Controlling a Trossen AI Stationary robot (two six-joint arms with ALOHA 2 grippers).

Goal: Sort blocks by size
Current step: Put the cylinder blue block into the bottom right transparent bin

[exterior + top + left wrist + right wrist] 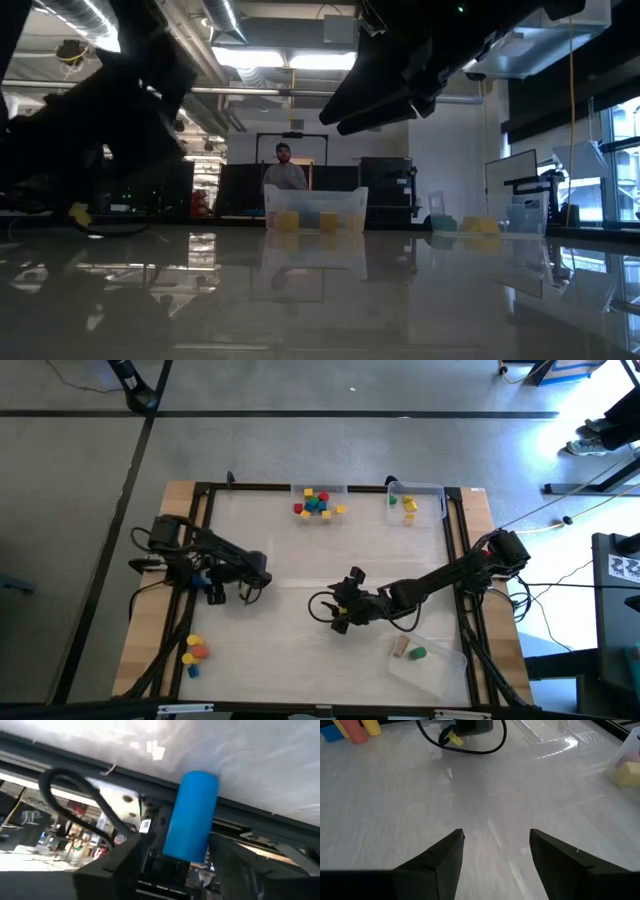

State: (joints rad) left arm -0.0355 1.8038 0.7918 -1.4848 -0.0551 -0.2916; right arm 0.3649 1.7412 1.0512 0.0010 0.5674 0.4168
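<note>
Blocks (pixel 318 503) piled in far clear tray (pixel 296 490), left hand (pixel 214 592) pinching blue cylinder (pixel 191 816), right hand (pixel 495 854) spread, empty.

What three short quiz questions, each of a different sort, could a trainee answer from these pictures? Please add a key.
1. True or false: the right gripper holds a block.
2. What colour is the cylinder between the left gripper's fingers?
3. Which tray holds the most blocks? A: the far middle tray; B: the far right tray; C: the near right tray.

Key: 1 false, its fingers are open and empty over the table; 2 blue; 3 A.
</note>
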